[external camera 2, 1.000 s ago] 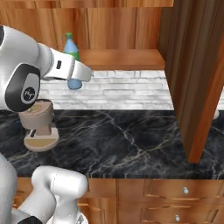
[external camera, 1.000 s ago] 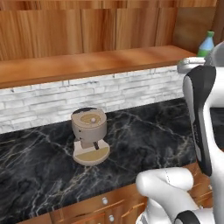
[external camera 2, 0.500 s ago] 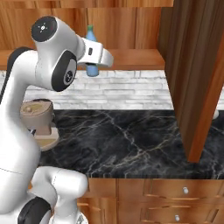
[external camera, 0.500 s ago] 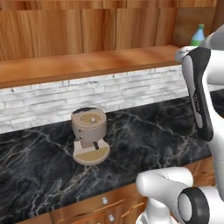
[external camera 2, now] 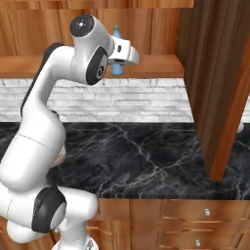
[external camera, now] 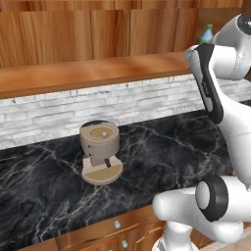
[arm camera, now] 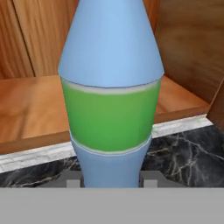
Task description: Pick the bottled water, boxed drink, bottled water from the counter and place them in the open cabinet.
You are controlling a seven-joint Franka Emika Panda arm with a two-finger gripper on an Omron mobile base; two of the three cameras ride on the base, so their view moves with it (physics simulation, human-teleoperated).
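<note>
Up at shelf height in the left base view, the claw is mostly hidden behind the arm; the blue bottled water's [external camera: 206, 34] top pokes out above it. Coffee machine [external camera: 100, 152] sits on the table [external camera: 162, 157] far below. Right base view: claw [external camera 2: 118, 62] clamped on the bottle, over the cabinet [external camera 2: 146, 66] shelf board. Hand view: bottle upright between the finger tips, shelf behind.

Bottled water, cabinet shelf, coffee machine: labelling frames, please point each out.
bottled water [arm camera: 109, 113], hand view, green label band.
cabinet shelf [external camera: 73, 76], left base view, bare board top.
coffee machine [external camera: 100, 142], left base view, round body.
</note>
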